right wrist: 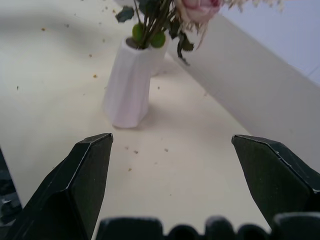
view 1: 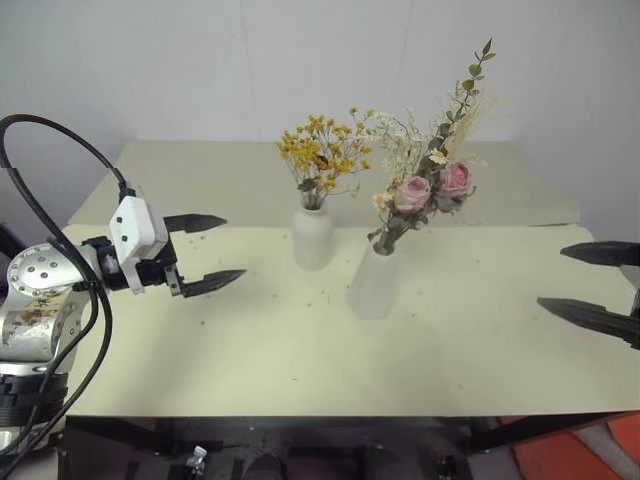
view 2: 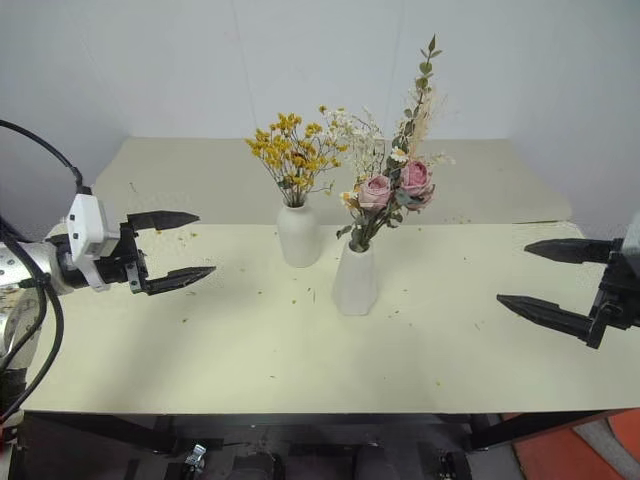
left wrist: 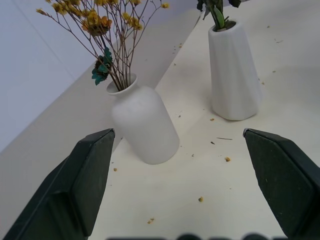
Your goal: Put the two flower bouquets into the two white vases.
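Left claw [view 1: 205, 253], at frame left, and right claw [view 2: 545, 278], at frame right, both gape wide and empty, each pointing inward at the table [view 1: 250, 350] centre. Between them, the yellow bouquet [view 1: 322, 152] stands upright in the bottle-shaped vase [view 1: 312, 238], nearer the left claw; the rose bouquet [view 1: 432, 170] leans in the tapered vase [view 1: 374, 283]. Both placements appear complete.

You've got soft, even overhead light, faint shadows on the table [view 1: 300, 340] beside each vase, no glare, and the wrist views' near fingertips slightly blurred.
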Robot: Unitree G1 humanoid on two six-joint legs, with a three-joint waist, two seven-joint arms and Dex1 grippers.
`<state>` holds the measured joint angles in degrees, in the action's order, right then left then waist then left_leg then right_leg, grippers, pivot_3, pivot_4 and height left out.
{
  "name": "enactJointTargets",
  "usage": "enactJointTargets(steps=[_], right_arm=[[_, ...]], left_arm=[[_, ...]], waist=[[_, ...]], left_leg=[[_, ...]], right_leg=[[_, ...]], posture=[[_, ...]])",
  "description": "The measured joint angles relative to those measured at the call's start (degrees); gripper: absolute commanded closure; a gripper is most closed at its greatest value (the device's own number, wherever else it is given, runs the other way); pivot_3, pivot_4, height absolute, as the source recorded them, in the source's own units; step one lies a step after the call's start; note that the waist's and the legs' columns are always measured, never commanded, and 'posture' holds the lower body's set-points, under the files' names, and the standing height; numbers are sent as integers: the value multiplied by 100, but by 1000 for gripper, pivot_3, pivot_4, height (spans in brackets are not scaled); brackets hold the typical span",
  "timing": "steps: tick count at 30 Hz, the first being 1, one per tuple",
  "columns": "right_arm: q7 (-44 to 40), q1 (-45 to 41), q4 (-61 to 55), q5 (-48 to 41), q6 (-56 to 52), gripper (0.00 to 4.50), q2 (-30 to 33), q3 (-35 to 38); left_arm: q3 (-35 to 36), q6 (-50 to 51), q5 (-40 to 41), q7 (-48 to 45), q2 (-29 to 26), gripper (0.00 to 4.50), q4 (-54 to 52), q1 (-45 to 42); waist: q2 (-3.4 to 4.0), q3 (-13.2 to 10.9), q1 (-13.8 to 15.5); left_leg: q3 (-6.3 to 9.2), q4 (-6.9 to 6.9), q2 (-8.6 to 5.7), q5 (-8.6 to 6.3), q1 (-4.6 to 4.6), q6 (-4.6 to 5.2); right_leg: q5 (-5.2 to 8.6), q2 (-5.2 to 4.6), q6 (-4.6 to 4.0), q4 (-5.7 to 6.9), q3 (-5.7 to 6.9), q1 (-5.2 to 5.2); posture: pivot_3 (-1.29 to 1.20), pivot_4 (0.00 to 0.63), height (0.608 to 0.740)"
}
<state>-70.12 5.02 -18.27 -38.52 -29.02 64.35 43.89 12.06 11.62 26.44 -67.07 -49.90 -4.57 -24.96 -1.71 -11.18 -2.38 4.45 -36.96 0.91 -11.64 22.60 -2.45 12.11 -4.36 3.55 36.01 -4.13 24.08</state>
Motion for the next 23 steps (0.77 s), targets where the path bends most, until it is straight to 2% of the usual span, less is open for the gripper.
enactJointTargets(steps=[3, 8, 14, 18, 23], right_arm=[[-171, 546, -350, 126, -96, 15, -99, 385], [-177, 563, -435, -18, -292, 15, -207, 827], [-146, 691, -490, 121, -356, 15, -201, 833], [-84, 856, -398, 373, -358, 15, -218, 830], [-55, 674, -277, 50, -663, 15, -289, 781]], left_arm=[[-151, -59, -158, 19, 25, 0, 152, -109], [-213, -52, -107, 12, 164, 0, 187, -520], [-438, -149, -168, -227, 227, 0, 608, -853], [-434, -148, -56, -380, 288, 0, 540, -745], [-305, -85, 72, -357, 223, 0, 363, -404]], waist=[[0, 0, 21], [-3, 1, 15], [-3, 2, -12], [-4, 2, -4], [-4, 2, -25]], left_leg=[[0, -1, -1, 0, 5, 0], [0, -2, 0, 0, 0, 0], [-2, 0, -1, 0, -2, 0], [-2, -1, -1, 0, 5, 0], [-4, -1, 1, 0, -9, 0]], right_leg=[[1, -1, 1, -1, 1, 1], [0, 0, 1, -2, 1, -4], [1, 0, 1, -3, -2, -5], [1, -1, 1, -2, -1, 0], [1, 1, 1, 3, -5, -8]], posture=[[0, 150, 740], [0, 150, 740], [0, 150, 740], [0, 150, 740], [0, 150, 740]])
